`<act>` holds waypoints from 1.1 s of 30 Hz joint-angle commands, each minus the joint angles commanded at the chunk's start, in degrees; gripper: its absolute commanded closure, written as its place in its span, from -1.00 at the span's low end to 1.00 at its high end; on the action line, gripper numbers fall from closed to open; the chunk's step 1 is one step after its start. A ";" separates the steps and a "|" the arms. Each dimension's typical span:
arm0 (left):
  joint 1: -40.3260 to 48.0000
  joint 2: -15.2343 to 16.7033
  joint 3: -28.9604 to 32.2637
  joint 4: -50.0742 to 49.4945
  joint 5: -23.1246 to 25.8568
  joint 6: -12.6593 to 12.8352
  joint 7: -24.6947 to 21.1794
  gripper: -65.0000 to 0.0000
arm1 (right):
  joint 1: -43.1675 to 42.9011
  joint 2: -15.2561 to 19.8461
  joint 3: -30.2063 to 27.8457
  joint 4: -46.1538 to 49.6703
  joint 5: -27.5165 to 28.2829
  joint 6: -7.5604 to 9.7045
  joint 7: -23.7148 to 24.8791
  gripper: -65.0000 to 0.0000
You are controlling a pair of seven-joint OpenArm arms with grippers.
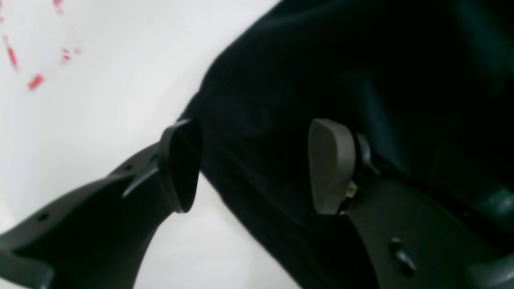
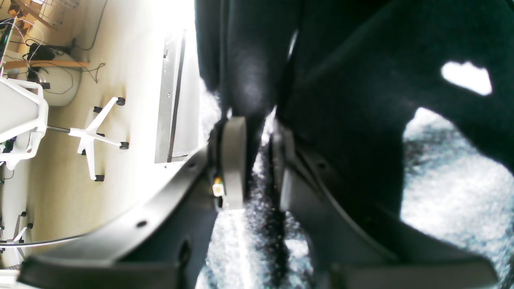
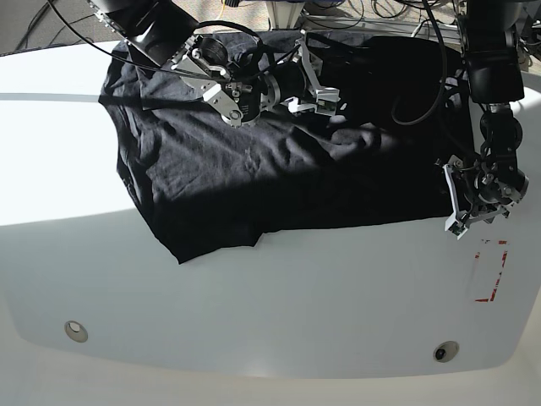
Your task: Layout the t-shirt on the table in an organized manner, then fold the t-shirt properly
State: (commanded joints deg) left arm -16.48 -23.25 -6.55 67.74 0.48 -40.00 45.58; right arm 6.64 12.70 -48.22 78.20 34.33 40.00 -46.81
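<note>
Layout step: right gripper point(image 2: 257, 160) fingers pinch the t-shirt point(image 3: 279, 169) at upper center; left gripper point(image 1: 253, 164) fingers spread at right hem. Next, close and pull flat on the surface point(image 3: 254, 313).

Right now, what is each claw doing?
Left gripper: open, straddling the shirt edge.
Right gripper: shut on the shirt.

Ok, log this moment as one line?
phase: layout | large black cloth t-shirt spread, rumpled, on white table | left hand open at edge | right hand pinching cloth
</note>
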 joint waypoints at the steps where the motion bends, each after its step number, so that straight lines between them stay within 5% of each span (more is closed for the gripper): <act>1: -0.53 0.00 0.09 -1.14 0.00 0.00 -0.62 -0.15 | 0.00 0.09 0.00 -0.09 0.00 0.00 0.00 0.64; 13: -9.76 0.09 3.78 -19.96 5.27 0.00 -10.99 -0.15 | 0.00 1.14 -0.09 -0.09 0.00 0.00 0.09 0.63; 33: -14.59 -1.14 4.57 -17.67 5.36 0.00 -10.90 -0.15 | 1.93 1.14 0.35 4.75 0.09 0.00 0.09 0.51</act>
State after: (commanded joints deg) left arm -31.08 -24.40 -1.98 50.07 5.85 -40.00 34.68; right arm 8.57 13.85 -47.87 82.95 34.42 40.00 -46.73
